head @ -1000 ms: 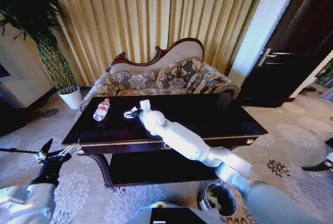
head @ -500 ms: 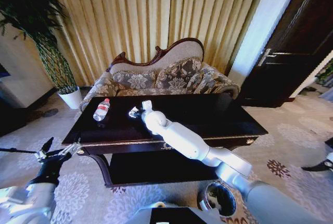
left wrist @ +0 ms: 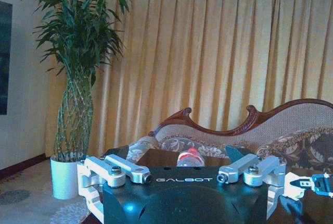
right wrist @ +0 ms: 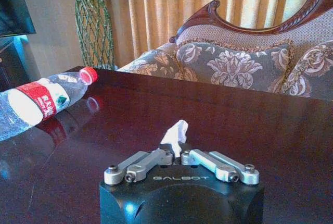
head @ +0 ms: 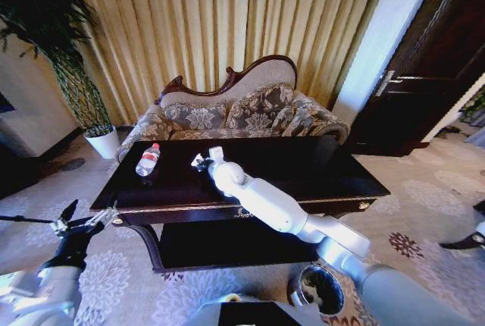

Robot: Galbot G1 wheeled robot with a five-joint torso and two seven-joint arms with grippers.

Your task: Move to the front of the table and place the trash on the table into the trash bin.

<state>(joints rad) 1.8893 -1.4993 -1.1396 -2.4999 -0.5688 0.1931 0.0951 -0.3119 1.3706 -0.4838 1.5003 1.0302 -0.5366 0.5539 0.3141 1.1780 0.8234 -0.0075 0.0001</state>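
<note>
Over on the far left there's a tall plant in a white pot point(head: 104, 142) against the curtains. The robot's left gripper point(head: 85, 224) is just held level above table height off the table's left front corner, fingers spread wide apart with nothing in them, well clear of everything. From its wrist camera you can see the left gripper point(left wrist: 186, 174) open, with the bottle's red cap poking up just past it.

Then the table point(head: 318, 167), dark and glossy. The plastic bottle point(head: 148, 159) is lying on its side near the left end of the top, red cap pointing toward the sofa point(head: 250, 110). Just to the right of it, the right arm reaches out over the tabletop, and the right gripper point(head: 200, 162) has its fingers pinched tight on a crumpled white paper scrap point(right wrist: 176, 132). The wrist view shows the jaws closed together with the paper sticking up between the tips, the bottle point(right wrist: 39, 99) off to one side, apart from it.

Down at the front right, on the carpet near the table's edge, sits the trash bin point(head: 319, 289), round with a shiny rim.
</note>
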